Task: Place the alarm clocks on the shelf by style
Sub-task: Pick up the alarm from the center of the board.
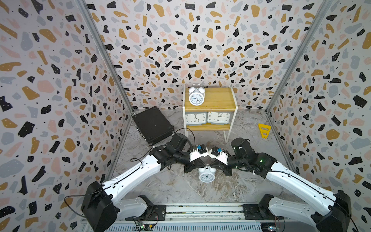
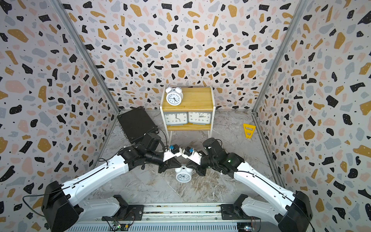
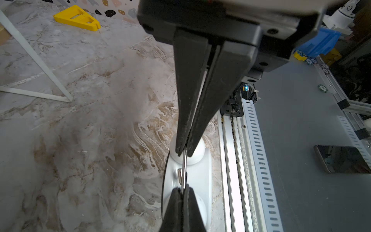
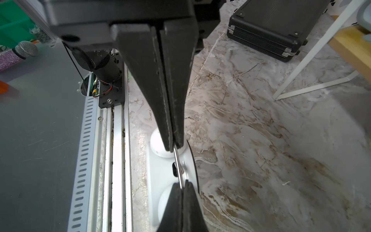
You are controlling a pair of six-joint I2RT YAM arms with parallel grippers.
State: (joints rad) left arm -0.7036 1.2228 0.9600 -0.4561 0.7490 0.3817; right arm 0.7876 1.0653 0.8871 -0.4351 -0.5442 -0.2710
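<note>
One twin-bell clock (image 1: 206,176); left pincer (image 3: 183,153), right pincer (image 4: 176,147) pinch its handle (image 3: 183,170)

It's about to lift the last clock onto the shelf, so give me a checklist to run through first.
1. Left gripper shut on the clock's wire handle: ok.
2. Right gripper shut on that handle: ok.
3. Held clock hanging face forward: ok.
4. Shelf's top board free beside the other twin-bell clock: ok.
5. Both grey clocks on the lower board: ok.
6. Handle strong enough for the lift: cannot tell.
</note>
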